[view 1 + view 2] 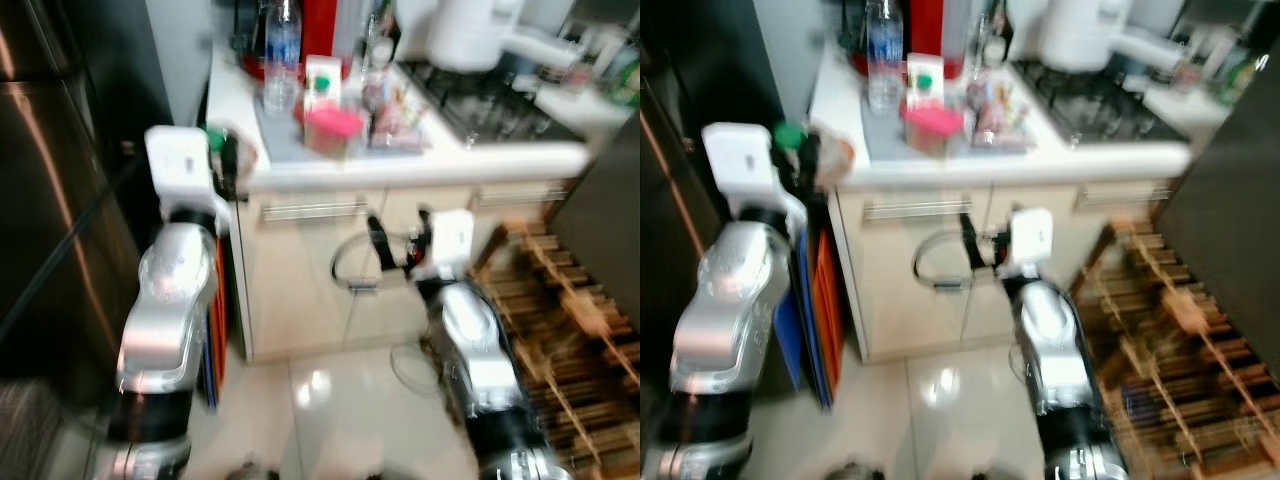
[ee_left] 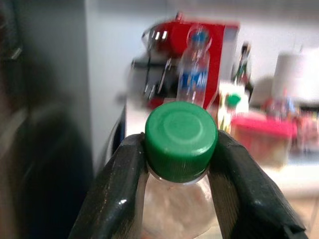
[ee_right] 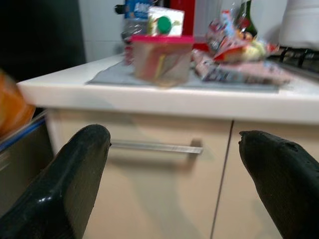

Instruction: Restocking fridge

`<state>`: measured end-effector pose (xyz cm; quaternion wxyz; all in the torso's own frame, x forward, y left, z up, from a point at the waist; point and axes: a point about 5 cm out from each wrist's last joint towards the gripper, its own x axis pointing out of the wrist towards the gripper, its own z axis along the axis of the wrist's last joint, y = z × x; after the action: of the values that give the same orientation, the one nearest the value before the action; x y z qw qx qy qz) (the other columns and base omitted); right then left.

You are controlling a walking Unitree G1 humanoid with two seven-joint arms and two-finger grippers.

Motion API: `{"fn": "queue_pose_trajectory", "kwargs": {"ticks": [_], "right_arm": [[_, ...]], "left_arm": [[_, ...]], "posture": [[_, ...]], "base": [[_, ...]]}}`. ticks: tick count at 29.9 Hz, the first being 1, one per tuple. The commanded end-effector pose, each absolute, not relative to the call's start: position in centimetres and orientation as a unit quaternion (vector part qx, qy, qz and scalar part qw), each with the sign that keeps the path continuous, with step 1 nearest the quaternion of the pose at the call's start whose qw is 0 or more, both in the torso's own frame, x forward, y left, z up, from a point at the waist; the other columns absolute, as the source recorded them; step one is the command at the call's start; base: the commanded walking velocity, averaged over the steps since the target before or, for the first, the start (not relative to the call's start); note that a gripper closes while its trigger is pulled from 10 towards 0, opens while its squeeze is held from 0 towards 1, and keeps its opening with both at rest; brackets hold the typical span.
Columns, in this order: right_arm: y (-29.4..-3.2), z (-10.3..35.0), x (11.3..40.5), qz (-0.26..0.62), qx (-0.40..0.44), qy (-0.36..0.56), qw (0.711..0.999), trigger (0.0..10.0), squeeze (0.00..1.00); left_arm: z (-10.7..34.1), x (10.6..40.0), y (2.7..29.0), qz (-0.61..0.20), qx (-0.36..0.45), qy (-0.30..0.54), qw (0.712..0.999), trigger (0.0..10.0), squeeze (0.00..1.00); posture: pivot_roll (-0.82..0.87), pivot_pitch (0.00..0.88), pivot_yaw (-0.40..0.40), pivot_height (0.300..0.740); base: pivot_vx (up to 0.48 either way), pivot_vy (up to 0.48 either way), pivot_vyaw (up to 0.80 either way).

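Observation:
My left gripper (image 2: 180,152) is shut on the neck of a clear bottle with a green cap (image 2: 180,139). It holds the bottle (image 1: 222,150) up beside the left corner of the white counter (image 1: 420,165). My right gripper (image 1: 398,245) stands open in front of the cupboard doors below the counter, with nothing between its fingers (image 3: 75,174). On the counter stand a water bottle (image 1: 282,55), a pink-lidded container (image 1: 330,128), a small carton with a green cap (image 1: 322,80) and snack packets (image 1: 395,115). The eye views are blurred.
A dark fridge (image 1: 50,200) rises at the left. Orange and blue boards (image 1: 218,320) lean against the cupboard side. A hob (image 1: 490,100), a white appliance (image 1: 470,30) and a red machine (image 1: 320,25) sit further back. A wooden rack (image 1: 570,320) stands at the right on pale floor tiles (image 1: 330,400).

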<state>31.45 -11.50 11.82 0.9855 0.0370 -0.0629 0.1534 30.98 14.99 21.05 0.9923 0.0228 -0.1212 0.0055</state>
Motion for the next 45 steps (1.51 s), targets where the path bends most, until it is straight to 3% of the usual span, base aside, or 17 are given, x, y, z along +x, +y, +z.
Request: {"fn": "queue_pose_trajectory", "kwargs": {"ticks": [1, 16, 26, 33, 45], "right_arm": [[-12.0, 11.7, 31.5, 0.149, 0.031, -0.06, 0.987, 10.0, 0.0], [-12.1, 10.6, 31.4, 0.156, 0.034, -0.038, 0.986, 10.0, 0.0], [-12.6, 9.5, 31.3, 0.149, 0.023, -0.018, 0.988, 10.0, 0.0], [-12.5, 9.3, 31.4, 0.153, 0.011, -0.016, 0.988, 10.0, 0.0], [-12.8, 9.0, 31.5, 0.137, 0.001, -0.013, 0.99, 10.0, 0.0]], "left_arm": [[20.8, 31.0, 14.4, 0.002, 0.024, -0.12, 0.993, 10.0, 0.0], [18.8, 31.2, 14.0, -0.001, 0.032, -0.083, 0.996, 10.0, 0.0], [13.5, 30.6, 16.0, 0.028, 0.029, -0.001, 0.999, 10.0, 0.0], [13.2, 30.5, 15.9, 0.02, 0.035, -0.007, 0.999, 10.0, 0.0], [12.2, 30.7, 14.9, -0.05, 0.017, -0.007, 0.999, 10.0, 0.0]], "posture": [[0.0, 0.0, -0.02, 0.74], [0.0, 0.0, -0.023, 0.74], [0.0, 0.0, -0.021, 0.74], [0.0, 0.0, -0.025, 0.74], [-0.01, 0.0, -0.031, 0.74]], "base": [[-0.356, 0.0, 0.41], [-0.253, 0.0, 0.72], [0.0, 0.0, 0.0], [0.0, 0.0, 0.0], [0.0, -0.035, -0.68]]}}
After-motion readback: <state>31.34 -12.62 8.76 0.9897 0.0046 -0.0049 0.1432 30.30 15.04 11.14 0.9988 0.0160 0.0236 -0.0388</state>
